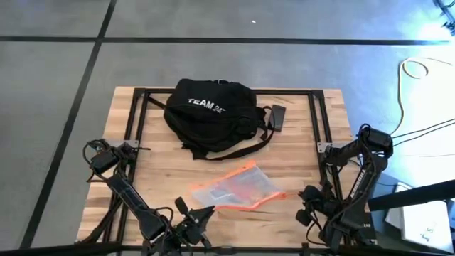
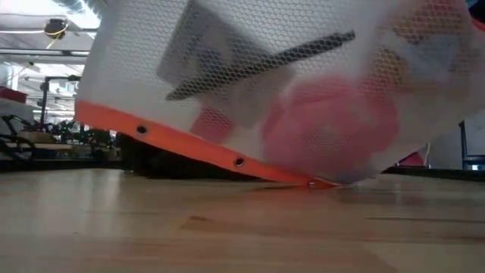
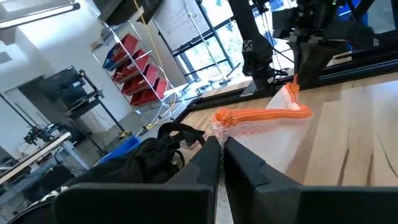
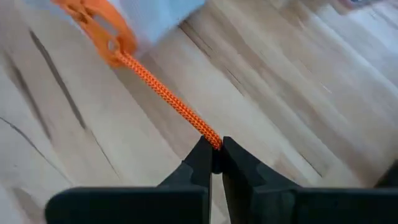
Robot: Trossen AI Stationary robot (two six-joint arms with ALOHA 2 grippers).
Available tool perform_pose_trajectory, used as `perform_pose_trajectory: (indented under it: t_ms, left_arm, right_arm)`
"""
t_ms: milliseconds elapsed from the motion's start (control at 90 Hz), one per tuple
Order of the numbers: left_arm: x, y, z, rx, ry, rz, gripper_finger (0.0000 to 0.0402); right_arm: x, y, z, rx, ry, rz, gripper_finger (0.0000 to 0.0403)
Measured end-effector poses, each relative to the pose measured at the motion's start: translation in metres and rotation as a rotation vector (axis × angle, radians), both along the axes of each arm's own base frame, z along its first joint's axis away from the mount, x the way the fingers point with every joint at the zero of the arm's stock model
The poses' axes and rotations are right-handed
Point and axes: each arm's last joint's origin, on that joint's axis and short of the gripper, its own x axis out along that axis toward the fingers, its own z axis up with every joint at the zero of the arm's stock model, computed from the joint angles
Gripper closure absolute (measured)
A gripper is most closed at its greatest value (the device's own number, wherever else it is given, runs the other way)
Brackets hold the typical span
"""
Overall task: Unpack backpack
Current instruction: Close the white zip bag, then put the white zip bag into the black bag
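In the low view the mesh pouch [image 2: 288, 98] fills the upper part of the frame, partly hiding the backpack [image 1: 210, 114] behind it; its pink and grey contents blur past recognition. In the high view both arms are cut off by the bottom edge.

We see a black backpack [image 1: 211, 114] with white "TEAM 24" lettering, lying on a pale, light-brown wooden table [image 1: 298, 160] streaked with darker grain. The pouch [image 1: 234, 187] is translucent white mesh in a honeycomb pattern, edged in bright orange, with pink and grey shapes showing through. An orange braided cord [image 4: 163, 93] runs from it between the black fingers of the right gripper [image 4: 214, 163].
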Motion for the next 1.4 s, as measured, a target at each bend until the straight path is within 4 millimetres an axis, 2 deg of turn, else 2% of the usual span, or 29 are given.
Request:
perform_pose_trajectory:
  t_ms: [289, 467, 622, 767, 911, 1011, 1189, 1400]
  left_arm:
    - [0.000, 0.001, -0.002, -0.009, -0.006, -0.001, 0.0402]
    - [0.000, 0.001, -0.002, -0.012, -0.009, -0.001, 0.0402]
    - [0.000, 0.001, -0.002, -0.026, -0.021, 0.001, 0.0402]
    - [0.000, 0.001, -0.002, -0.036, -0.020, -0.013, 0.0402]
    - [0.000, 0.001, -0.002, -0.040, -0.018, -0.020, 0.0402]
    - [0.000, 0.001, -0.002, -0.038, -0.017, -0.020, 0.0402]
    - [0.000, 0.001, -0.002, -0.033, -0.011, -0.022, 0.0402]
    - [0.000, 0.001, -0.003, -0.041, -0.015, -0.024, 0.0402]
  right_arm:
    - [-0.010, 0.002, -0.001, 0.031, 0.126, -0.015, 0.0402]
    - [-0.005, 0.012, -0.002, 0.062, -0.014, 0.088, 0.0382]
    - [0.010, 0.021, -0.007, 0.001, -0.170, 0.228, 0.0319]
    - [0.024, 0.026, -0.024, -0.087, -0.135, 0.299, 0.0240]
    - [0.041, 0.037, -0.049, -0.167, -0.071, 0.425, 0.0160]
    - [0.049, 0.035, -0.061, -0.228, -0.020, 0.456, 0.0127]
    - [0.054, 0.025, -0.068, -0.305, 0.042, 0.421, 0.0122]
    - [0.067, 0.028, -0.067, -0.380, -0.067, 0.475, 0.0149]
